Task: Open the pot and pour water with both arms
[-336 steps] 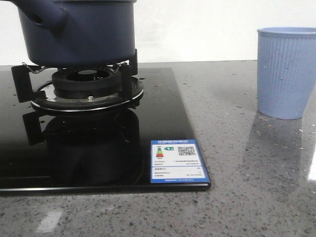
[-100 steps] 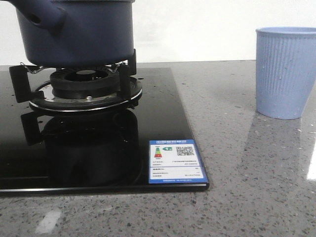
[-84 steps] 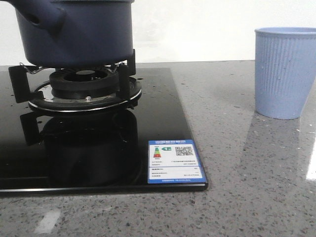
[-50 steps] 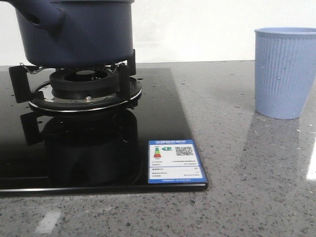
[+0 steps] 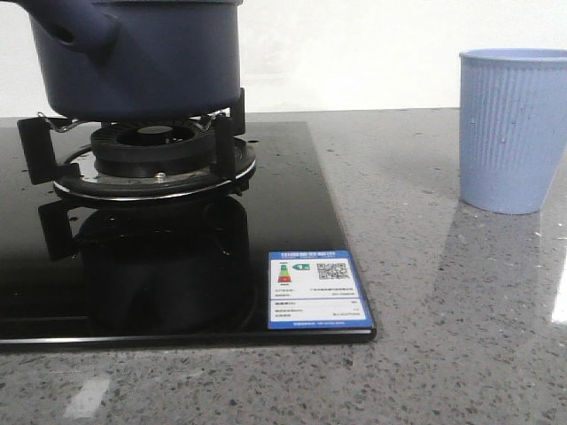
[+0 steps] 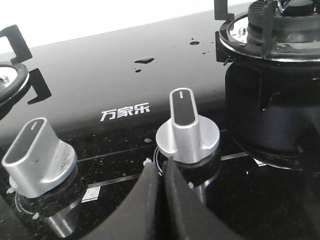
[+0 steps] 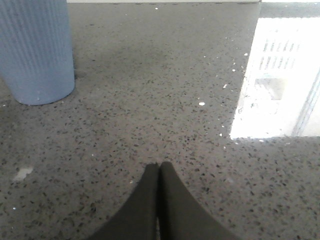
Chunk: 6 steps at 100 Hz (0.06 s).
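The dark navy pot (image 5: 142,53) stands on the gas burner (image 5: 155,155) at the far left of the front view, its tube handle (image 5: 71,22) pointing left; its top is cut off by the frame. The pale blue ribbed cup (image 5: 514,128) stands on the grey counter at the right and also shows in the right wrist view (image 7: 35,50). My left gripper (image 6: 161,167) is shut and empty, low over the black hob, just in front of a silver knob (image 6: 186,132). My right gripper (image 7: 160,167) is shut and empty over the counter, near the cup. Neither gripper shows in the front view.
The black glass hob (image 5: 292,195) carries a blue energy label (image 5: 317,290) at its front right corner. A second silver knob (image 6: 37,157) sits beside the first. Another burner's edge (image 6: 10,75) shows past the knobs. A bright window reflection (image 7: 280,80) lies on the counter.
The front view shifts by a few pixels back and forth; the pot and cup stand as before.
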Motion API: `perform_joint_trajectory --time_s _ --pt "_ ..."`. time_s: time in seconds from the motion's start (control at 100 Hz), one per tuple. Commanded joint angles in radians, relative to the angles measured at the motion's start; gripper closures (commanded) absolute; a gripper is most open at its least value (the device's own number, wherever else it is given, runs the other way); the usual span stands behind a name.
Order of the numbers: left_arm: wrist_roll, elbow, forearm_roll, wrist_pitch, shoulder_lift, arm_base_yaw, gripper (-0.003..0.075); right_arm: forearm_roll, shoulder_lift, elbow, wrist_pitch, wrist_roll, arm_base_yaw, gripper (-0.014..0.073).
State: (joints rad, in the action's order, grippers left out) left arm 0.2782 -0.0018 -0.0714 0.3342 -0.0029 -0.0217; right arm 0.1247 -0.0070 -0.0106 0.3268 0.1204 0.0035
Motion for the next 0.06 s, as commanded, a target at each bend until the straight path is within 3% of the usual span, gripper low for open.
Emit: perform_joint_trajectory --time_s 0.0,0.05 --pt "-0.012 0.013 -0.002 -0.043 -0.024 0.002 0.0740 0.002 -0.021 -0.024 -0.006 -0.012 -0.004 0.0662" --pt "-0.012 0.013 -0.002 -0.043 -0.024 0.002 0.0740 0.002 -0.021 -0.024 -0.006 -0.012 -0.004 0.0662"
